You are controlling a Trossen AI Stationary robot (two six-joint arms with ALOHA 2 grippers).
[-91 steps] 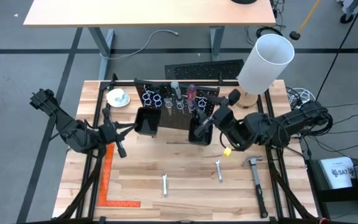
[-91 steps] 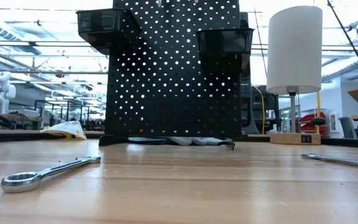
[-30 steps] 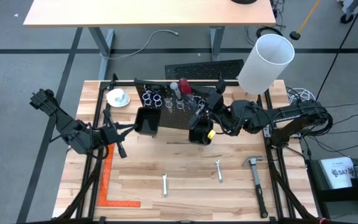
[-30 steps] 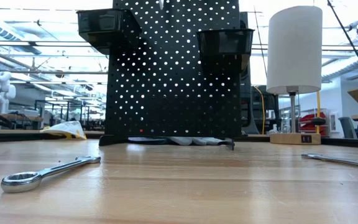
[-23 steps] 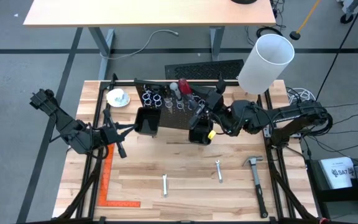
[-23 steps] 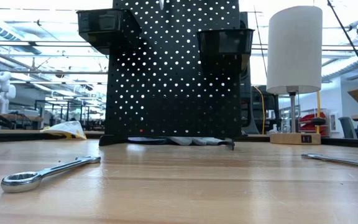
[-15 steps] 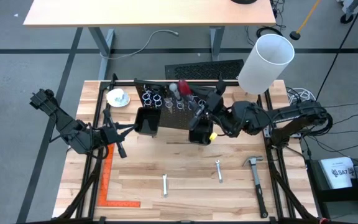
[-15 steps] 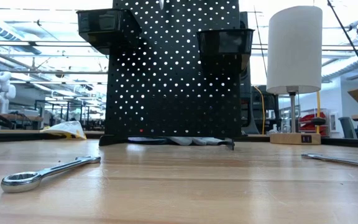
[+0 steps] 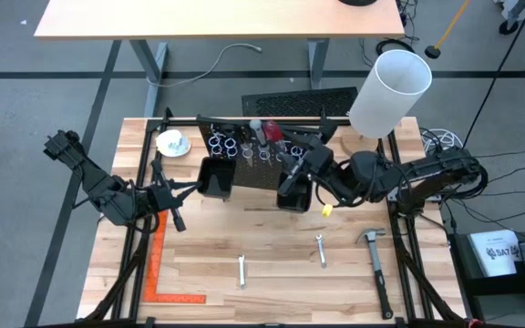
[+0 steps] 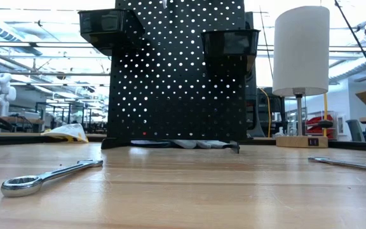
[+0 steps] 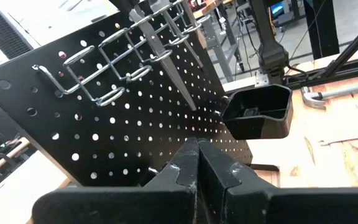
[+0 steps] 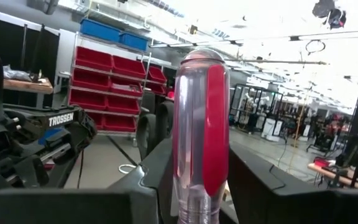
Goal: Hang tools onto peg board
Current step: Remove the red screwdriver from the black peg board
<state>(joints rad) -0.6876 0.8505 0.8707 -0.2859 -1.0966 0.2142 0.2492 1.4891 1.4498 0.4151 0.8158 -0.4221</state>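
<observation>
One peg board: upright black perforated panel at 12 o'clock on the table. It has wire ring holders along the top and two black bins. It looks stiff and fixed, and is not a thing to grip.
Right gripper: at about 1 o'clock, up against the board's right half and just above the right bin. The red-handled screwdriver stands right in front of its wrist camera. It is clamping the handle.
Left gripper: waits at 9 o'clock, facing the board, clenched on nothing.
Hammer: lies at 4 o'clock. Likely head-heavy, so it is best taken near the head.
Red-handled screwdriver: upright at the ring row, about 12 o'clock. Its clear-and-red plastic handle is smooth, hard and probably slippery. It seems light and rigid, and is best held across the thick middle of the handle.
Wrenches: two short silver ones lie flat, at 6 o'clock and 5 o'clock. They are thin, stiff bare metal that will likely slide on the wood, so pinch each across the shank from above.
</observation>
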